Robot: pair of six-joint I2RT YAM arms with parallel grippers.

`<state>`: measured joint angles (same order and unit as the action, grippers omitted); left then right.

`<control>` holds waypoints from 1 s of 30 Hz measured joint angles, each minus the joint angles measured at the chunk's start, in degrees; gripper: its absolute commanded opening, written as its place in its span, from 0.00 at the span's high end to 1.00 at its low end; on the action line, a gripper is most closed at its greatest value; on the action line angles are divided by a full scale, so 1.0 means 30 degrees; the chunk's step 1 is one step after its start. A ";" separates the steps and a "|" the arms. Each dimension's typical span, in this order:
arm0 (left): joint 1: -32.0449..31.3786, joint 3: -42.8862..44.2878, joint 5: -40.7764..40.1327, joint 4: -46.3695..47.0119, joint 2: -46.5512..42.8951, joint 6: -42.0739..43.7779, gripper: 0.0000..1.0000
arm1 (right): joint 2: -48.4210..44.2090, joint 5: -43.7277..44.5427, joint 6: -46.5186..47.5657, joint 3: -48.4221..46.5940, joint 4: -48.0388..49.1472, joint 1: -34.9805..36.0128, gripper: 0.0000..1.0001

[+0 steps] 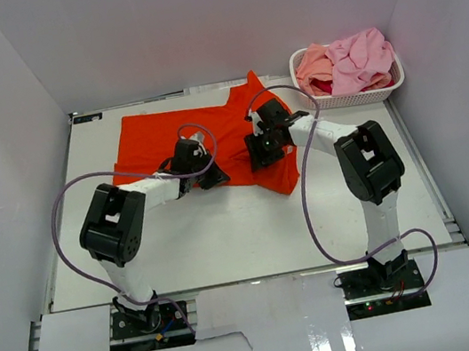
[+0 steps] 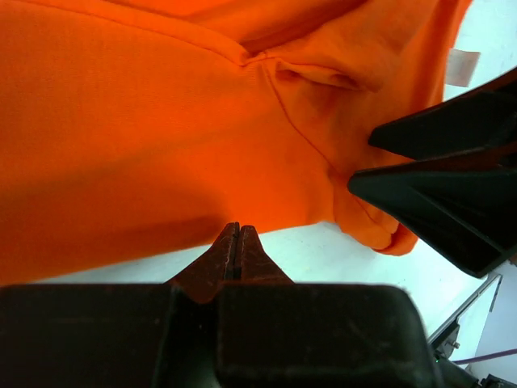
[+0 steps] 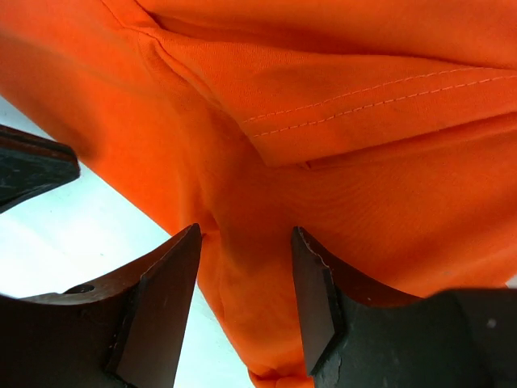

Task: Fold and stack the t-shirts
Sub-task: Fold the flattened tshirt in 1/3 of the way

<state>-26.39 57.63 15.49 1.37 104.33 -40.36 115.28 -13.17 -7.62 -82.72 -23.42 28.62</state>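
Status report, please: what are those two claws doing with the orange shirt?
Left gripper shut at near edge of bright orange-red cloth t-shirt. Right gripper open, straddling a fold. Shirt partly folded. Nothing in the way.

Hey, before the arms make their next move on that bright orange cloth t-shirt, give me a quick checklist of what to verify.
1. Left gripper shut: ok.
2. Bright orange cloth t-shirt pinched in it: cannot tell.
3. Right gripper open, cloth fold between its jaws: ok.
4. T-shirt lying flat: not ok, rumpled near the right gripper.
5. White perforated plastic basket apart from both grippers: ok.
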 measured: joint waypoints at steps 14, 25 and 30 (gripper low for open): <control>-0.0408 0.0750 -0.0379 0.0991 0.1501 -0.0066 1.00 | 0.0721 -0.0102 -0.0284 -0.1545 0.0233 0.0000 0.45; -0.0510 0.0845 -0.0437 0.1348 0.2011 -0.0138 1.00 | 0.1537 -0.0095 -0.0299 -0.1821 0.0255 0.0000 0.45; -0.0539 0.0831 -0.0517 0.1392 0.2011 -0.0124 1.00 | 0.2280 -0.0102 -0.0328 -0.2761 0.0255 0.0000 0.45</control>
<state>-28.01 60.12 13.93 5.54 110.37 -40.73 122.13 -13.47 -8.60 -91.00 -22.65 28.62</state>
